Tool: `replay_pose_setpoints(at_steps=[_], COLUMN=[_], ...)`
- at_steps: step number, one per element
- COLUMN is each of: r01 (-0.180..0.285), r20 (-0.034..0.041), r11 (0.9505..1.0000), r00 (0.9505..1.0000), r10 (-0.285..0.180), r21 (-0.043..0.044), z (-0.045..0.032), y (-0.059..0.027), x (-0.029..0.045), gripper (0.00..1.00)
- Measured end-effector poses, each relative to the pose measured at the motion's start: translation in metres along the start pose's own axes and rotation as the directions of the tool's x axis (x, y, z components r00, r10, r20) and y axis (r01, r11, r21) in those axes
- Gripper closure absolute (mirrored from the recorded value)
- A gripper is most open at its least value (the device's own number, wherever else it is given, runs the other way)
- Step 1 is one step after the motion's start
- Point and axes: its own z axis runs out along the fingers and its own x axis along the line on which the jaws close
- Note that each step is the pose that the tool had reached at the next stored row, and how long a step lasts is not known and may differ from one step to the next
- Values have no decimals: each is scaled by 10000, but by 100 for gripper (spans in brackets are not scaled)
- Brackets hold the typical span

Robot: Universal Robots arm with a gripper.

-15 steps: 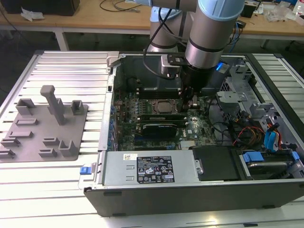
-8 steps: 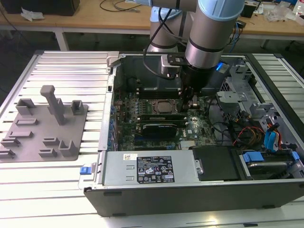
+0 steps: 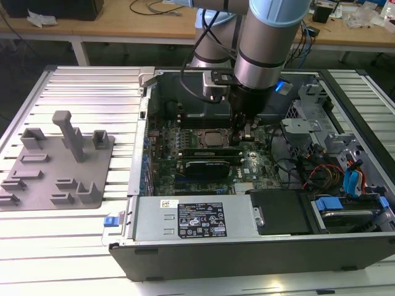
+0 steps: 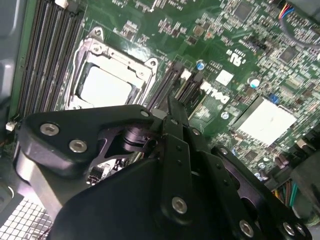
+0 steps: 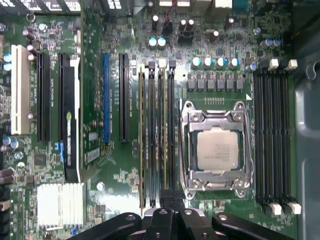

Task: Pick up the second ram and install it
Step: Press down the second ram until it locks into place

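1. One robot arm reaches into one open computer case.
2. One motherboard carries one processor in its socket.
3. Two ram sticks stand in the slots beside the processor.
4. One expansion card.
5. One grey fixture on the table.

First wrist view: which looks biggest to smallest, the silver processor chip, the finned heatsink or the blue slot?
1. Finned heatsink, largest in area.
2. Silver processor chip, close behind, so this order is unsure.
3. Blue slot, long but very thin, smallest in area.
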Motion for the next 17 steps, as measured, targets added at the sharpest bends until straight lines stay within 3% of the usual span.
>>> replay_pose_setpoints(at_steps=[9, 17], r01=[1, 1], r20=[-1, -2], r11=[10000, 10000], r00=[10000, 10000], r10=[-1, -1], r21=[14, 15], z=[7, 24], y=[216, 330], x=[3, 6], gripper=[92, 92])
